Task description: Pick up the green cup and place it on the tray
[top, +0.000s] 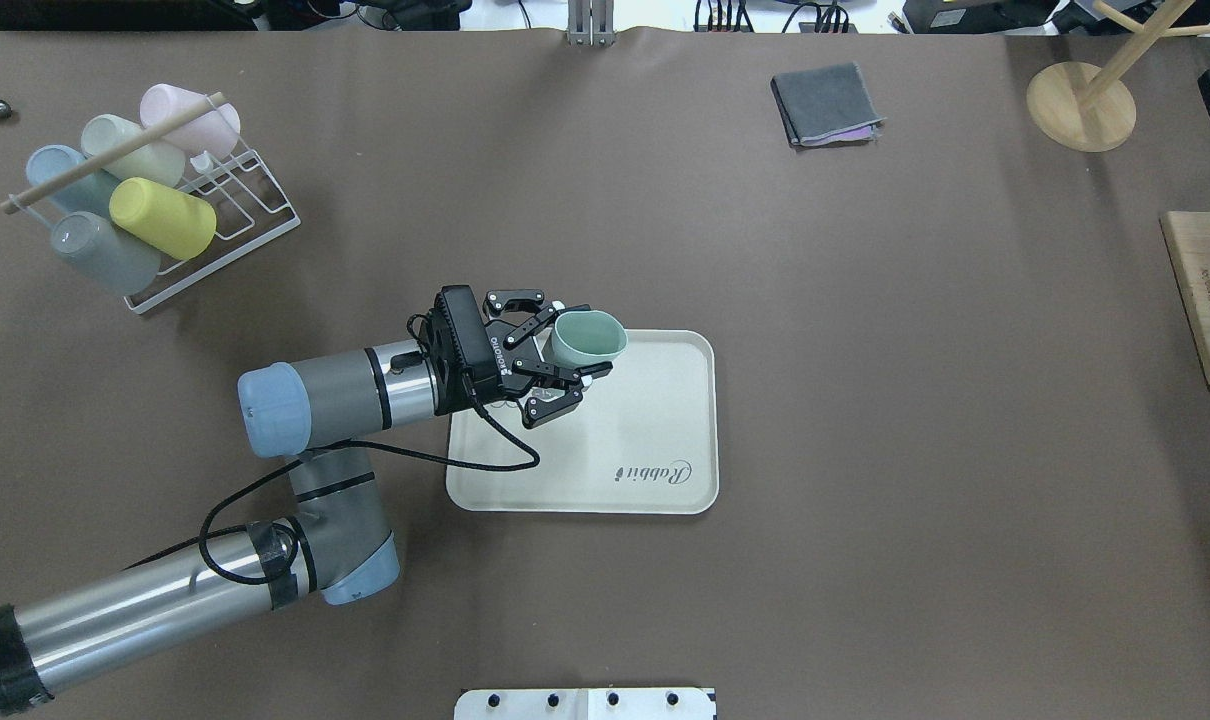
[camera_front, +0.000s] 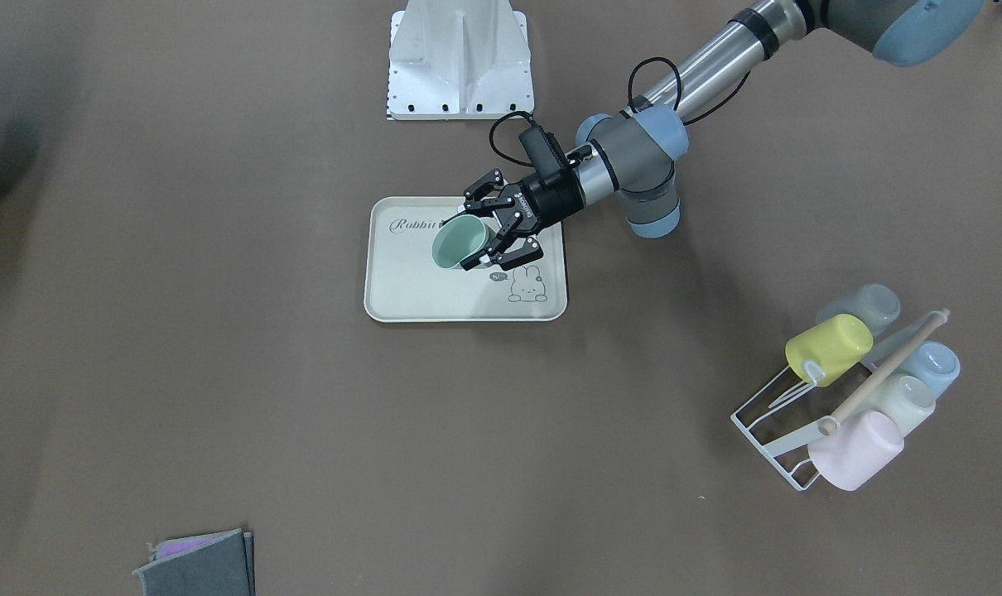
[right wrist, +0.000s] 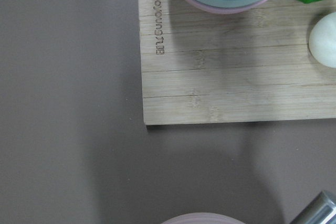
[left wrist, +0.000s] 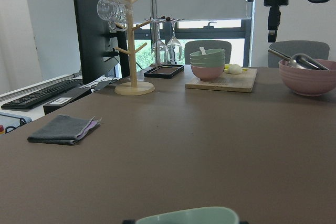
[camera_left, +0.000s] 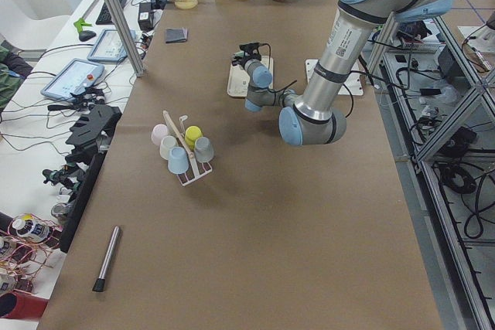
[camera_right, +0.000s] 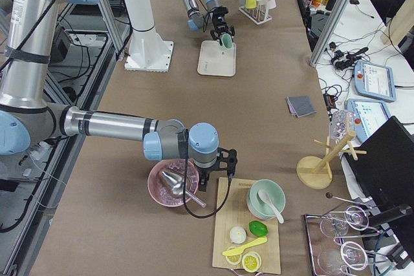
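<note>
Mint green cup (top: 590,336) (tilted) pinched in left hand (top: 576,345) — above tray (top: 665,440), reaching in over its left rim.

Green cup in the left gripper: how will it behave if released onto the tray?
Probably light and stiff: the left gripper holds the green cup without visible squashing. Smooth tapered wall looks slippery. It's tilted over the tray; dropped so, it may tip and roll.
</note>
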{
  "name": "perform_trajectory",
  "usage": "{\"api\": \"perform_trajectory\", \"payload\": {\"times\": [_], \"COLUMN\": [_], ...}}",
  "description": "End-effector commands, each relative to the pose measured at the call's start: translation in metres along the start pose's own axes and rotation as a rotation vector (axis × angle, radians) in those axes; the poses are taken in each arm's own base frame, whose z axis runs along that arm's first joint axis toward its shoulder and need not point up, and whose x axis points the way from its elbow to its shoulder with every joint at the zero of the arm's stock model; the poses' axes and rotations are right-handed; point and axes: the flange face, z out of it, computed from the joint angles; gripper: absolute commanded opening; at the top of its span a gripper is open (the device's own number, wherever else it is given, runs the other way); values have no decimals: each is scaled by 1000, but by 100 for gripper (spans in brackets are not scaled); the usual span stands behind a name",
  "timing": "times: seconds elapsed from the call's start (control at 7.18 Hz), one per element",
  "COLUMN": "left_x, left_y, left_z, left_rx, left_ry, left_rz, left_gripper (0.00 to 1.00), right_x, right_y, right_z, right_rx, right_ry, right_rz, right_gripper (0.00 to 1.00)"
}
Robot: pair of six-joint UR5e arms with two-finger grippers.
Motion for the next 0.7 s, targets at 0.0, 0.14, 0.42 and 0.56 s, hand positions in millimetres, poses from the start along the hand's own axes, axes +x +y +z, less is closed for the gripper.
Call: {"api": "perform_trajectory", "payload": {"times": [0.0,0.14,0.42,0.56], "left_x": [9,13,20,21], "left_y": [5,6,23,25], "left_z": [2,2,-4,-4], "left_rx": [-5,4,30,30], "left_ry": [12,20,41,42], "left_rz": [-5,-5,-13,-12], "left_gripper": [33,33,33,33], "right_x": [-1,0,-1,-1], "right_y": [0,0,0,0], "right_z": [-1,0,-1,-1], "right_rx": [2,1,2,4], "right_ry": [0,2,2,1], "right_rz": [-3,0,-1,-4], "right_gripper": [100,100,100,100]}}
